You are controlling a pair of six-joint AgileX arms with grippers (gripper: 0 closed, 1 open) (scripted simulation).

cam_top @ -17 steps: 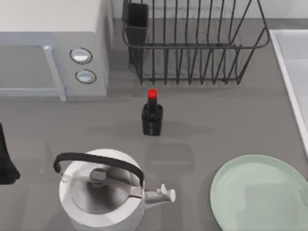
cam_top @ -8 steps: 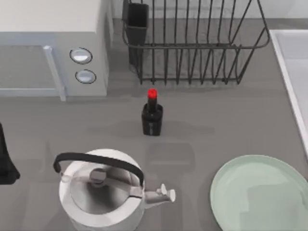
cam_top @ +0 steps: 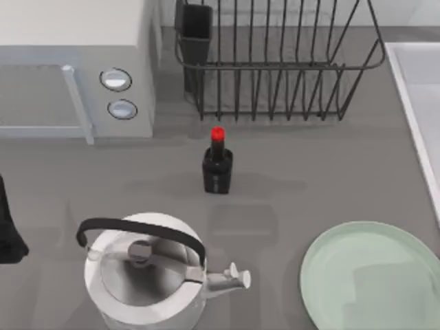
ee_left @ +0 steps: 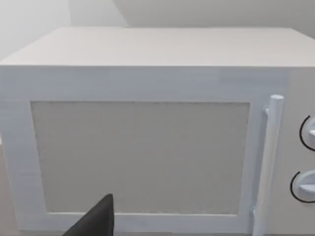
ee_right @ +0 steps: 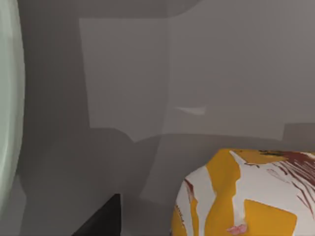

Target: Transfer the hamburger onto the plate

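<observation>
The plate (cam_top: 371, 278) is one smooth, round, pale mint-green disc with a shallow rim, lying at the top view's lower right and partly cut off by the frame edge; its curved rim also shows in the right wrist view (ee_right: 7, 98). The hamburger (ee_right: 246, 196) is a single chunky lump, cream-white with yellow-orange patches and dark red streaks, sitting on the flat grey table (cam_top: 330, 179) well apart from that rim. A dark finger (ee_right: 101, 219) of the right gripper pokes in just beside it, but whether the gripper is spread or closed cannot be told. The left arm (cam_top: 8, 230) is parked at the table's left edge, a dark fingertip (ee_left: 93, 219) before the boxy white microwave (ee_left: 147, 147); its grip state is likewise unclear. One glossy white kettle (cam_top: 141, 275), one red-capped dark bottle (cam_top: 217, 165) and one black wire rack (cam_top: 275, 62) stand apart, leaving bare grey table between bottle and plate.
</observation>
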